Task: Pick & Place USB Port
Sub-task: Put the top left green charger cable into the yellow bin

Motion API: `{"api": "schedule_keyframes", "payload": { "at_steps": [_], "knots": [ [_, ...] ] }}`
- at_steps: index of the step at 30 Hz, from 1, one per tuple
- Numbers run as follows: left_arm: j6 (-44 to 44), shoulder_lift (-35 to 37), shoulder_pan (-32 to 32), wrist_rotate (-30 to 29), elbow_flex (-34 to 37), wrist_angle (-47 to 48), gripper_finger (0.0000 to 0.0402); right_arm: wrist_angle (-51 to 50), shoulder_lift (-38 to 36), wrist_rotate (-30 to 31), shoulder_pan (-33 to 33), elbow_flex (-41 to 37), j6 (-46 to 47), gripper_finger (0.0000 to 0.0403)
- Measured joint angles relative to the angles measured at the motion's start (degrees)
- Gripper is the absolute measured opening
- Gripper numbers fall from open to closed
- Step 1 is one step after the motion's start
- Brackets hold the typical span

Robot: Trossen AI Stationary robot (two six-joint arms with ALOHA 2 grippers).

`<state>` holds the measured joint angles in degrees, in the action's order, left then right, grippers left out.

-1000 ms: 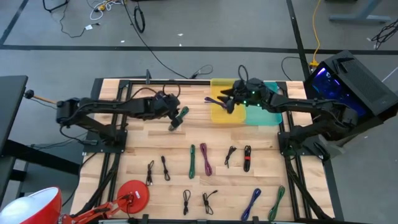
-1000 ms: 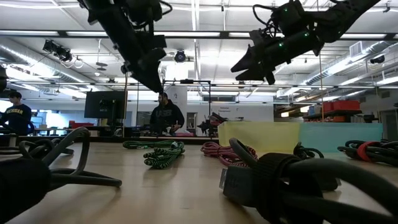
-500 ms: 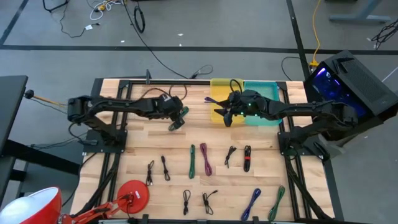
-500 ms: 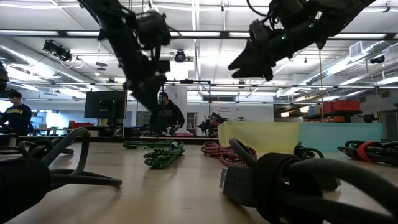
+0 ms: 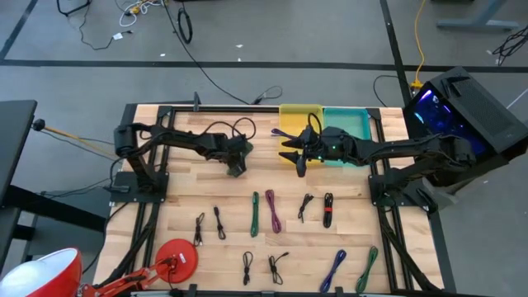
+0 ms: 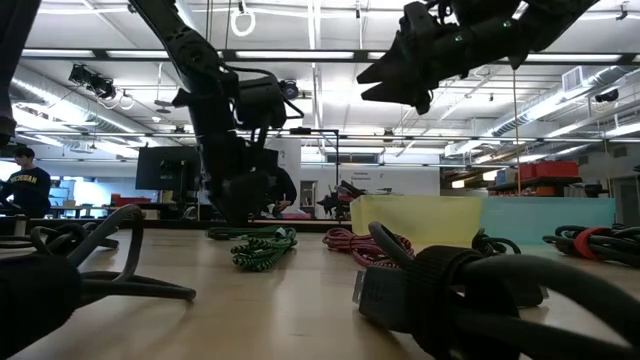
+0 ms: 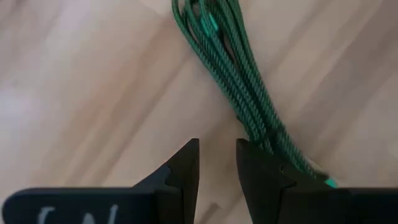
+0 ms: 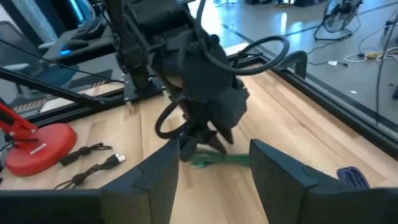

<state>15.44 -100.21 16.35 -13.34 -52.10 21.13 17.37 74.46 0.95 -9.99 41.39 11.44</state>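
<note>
green cable (image 7: pixel 239 87) on the wooden surface (image 5: pixel 190 194)
left tool (image 7: pixel 216 163) low beside it, fingers slightly apart; right tool (image 8: pixel 211 163) raised, spread.

Bright overhead light, blurred foreground

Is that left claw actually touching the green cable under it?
Cannot tell. In the left wrist view, the left gripper is nearly shut beside the green cable, one finger overlapping the bundle's edge, but neither contact nor a gap shows plainly.
</note>
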Motion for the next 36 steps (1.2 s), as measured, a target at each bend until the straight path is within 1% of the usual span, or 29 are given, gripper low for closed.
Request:
{"api": "schedule_keyframes", "payload": {
  "at_steps": [4,8,12,15,24,36],
  "knots": [
    [0.4,-0.2,0.0,2.2,-0.1,-0.4,0.0110,0.1,0.0,0.3,0.0,0.0,0.0,0.0196],
    [1.1,1.1,1.2,1.9,0.0,0.1,0.0110,-0.3,0.0,1.1,0.0,0.0,-0.1,0.0196],
    [4.8,2.2,3.2,6.7,-0.1,-1.3,0.0110,-0.7,0.0,1.2,0.0,0.0,-0.2,0.0196],
    [5.3,2.1,3.3,9.5,-0.1,-1.1,0.0110,-0.3,0.0,1.2,0.0,0.0,-0.3,0.0196],
    [7.2,1.8,0.8,9.7,-0.1,-2.6,0.0110,0.3,0.0,1.2,0.0,0.0,-0.8,0.0196],
    [11.2,1.8,0.6,10.9,-0.1,-4.1,0.0110,0.2,0.0,1.2,0.1,0.0,-0.7,0.0196]
  ]
}}
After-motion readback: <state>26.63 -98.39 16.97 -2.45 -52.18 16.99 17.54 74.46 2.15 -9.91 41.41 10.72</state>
